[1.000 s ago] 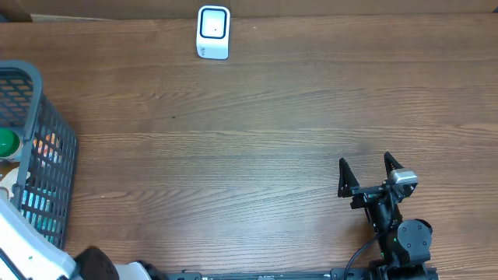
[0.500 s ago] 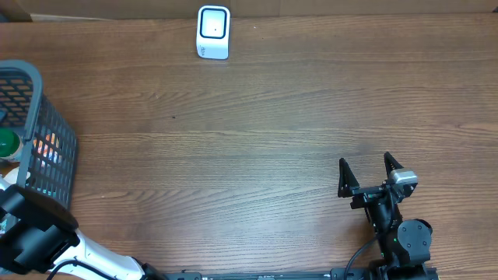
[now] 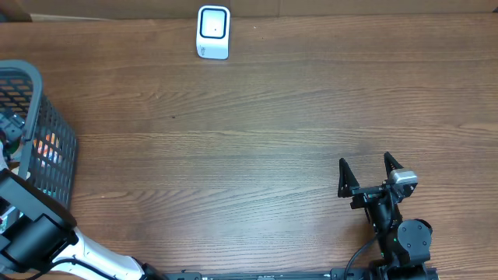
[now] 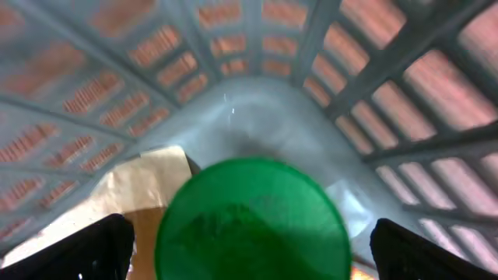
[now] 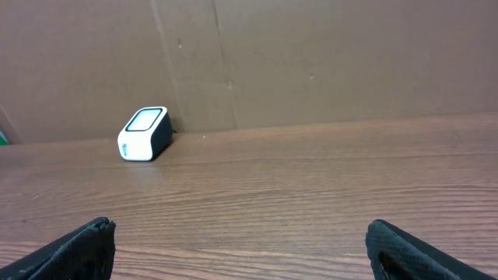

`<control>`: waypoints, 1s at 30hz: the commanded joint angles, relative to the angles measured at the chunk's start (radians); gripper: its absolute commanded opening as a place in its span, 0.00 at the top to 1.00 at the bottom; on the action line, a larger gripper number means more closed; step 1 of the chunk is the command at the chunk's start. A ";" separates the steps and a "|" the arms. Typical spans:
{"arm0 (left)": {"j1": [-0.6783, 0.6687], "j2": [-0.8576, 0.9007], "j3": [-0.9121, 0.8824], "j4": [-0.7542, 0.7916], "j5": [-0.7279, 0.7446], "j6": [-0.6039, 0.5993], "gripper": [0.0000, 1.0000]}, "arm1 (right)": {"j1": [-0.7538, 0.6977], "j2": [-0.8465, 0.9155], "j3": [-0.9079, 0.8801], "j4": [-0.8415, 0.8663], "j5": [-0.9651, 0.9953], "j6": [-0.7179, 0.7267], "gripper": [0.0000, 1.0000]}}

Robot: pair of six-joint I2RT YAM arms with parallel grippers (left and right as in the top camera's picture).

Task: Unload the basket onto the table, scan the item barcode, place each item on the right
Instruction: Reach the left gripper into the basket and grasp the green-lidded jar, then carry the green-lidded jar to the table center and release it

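basket: grey plastic mesh basket (image 3: 64, 148), far left.
left gripper (image 4: 249, 237): inside basket, jaws wide, nothing gripped.
right gripper (image 3: 364, 159): wide, empty, idle.
scanner: small white box scanner (image 3: 213, 31), far edge; scan not yet done.
item: green round-lidded item (image 4: 250, 198), in basket, between left jaws, unpicked.

Between the left fingers (image 4: 78, 253), a green round top (image 4: 253, 222) is showing blurred, the bottom edge cutting it off and hiding its body. Overhead, the basket (image 3: 47, 148) is running off the left edge, its contents too small to tell.
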 commanded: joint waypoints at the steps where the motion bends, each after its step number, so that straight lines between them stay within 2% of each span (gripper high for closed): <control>1: 0.007 -0.002 -0.080 0.093 0.007 0.049 0.00 | 0.004 -0.007 -0.010 0.006 0.009 0.002 0.00; 4: 0.007 -0.002 -0.102 0.121 0.007 0.049 0.02 | 0.003 -0.007 -0.010 0.006 0.009 0.002 0.00; 6: 0.007 -0.002 -0.102 0.126 0.007 0.048 0.14 | 0.003 -0.007 -0.010 0.006 0.009 0.002 0.00; 9: 0.007 -0.002 -0.102 0.128 0.007 0.048 0.25 | 0.004 -0.007 -0.010 0.006 0.009 0.002 0.00; 16: 0.005 -0.031 -0.095 0.116 0.007 0.048 0.39 | 0.003 -0.007 -0.010 0.006 0.009 0.002 0.00; 20: 0.004 -0.116 -0.089 0.117 0.007 0.047 0.47 | 0.003 -0.007 -0.010 0.006 0.009 0.002 0.00; 25: 0.004 -0.248 -0.089 0.125 0.008 0.024 0.50 | 0.003 -0.007 -0.010 0.006 0.009 0.002 0.00; 30: 0.004 -0.487 -0.089 0.163 0.050 -0.091 0.48 | 0.003 -0.007 -0.010 0.006 0.009 0.002 0.00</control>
